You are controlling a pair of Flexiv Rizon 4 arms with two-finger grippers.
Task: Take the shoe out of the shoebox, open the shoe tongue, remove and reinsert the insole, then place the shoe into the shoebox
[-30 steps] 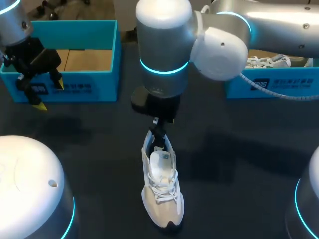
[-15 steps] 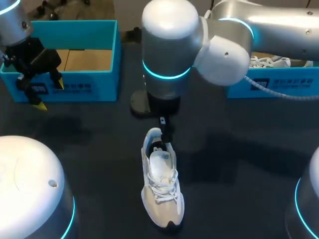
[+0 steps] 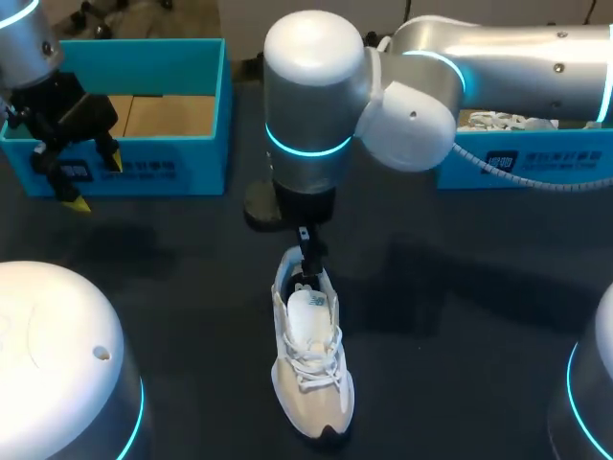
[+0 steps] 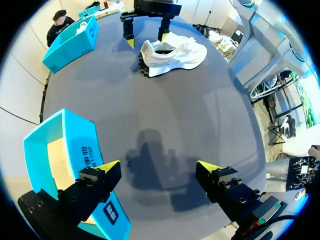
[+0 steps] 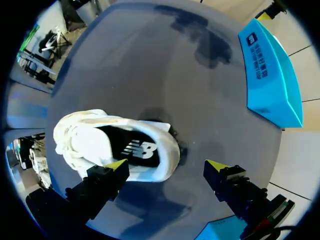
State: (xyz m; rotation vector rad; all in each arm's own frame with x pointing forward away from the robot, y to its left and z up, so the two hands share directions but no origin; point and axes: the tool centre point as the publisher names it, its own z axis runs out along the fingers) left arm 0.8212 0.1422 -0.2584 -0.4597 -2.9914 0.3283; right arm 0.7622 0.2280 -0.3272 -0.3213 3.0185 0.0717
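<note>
- Table: dark surface carrying all the things listed below.
- Shoe: white, standing upright on its sole near the middle of the table, outside both boxes. Its heel points away from the robot and its toe toward it. The laces are tied across the tongue.
- Insole: dark, lying inside the shoe and seen through the opening in the right wrist view.
- Right end effector: directly above the heel of the shoe, fingers spread apart. One yellow tip is over the rim of the opening, the other over the bare table just beyond the heel. Contact with the shoe cannot be told.
- Left end effector: above the table just in front of the left shoebox and well apart from the shoe. Its fingers are spread, with only table between them.
- Left shoebox: blue and open-topped, at the far left of the table; its tan floor shows.
- Right shoebox: blue, at the far right of the table, partly behind the right arm. A second shoe, also white, lies in it.
</note>
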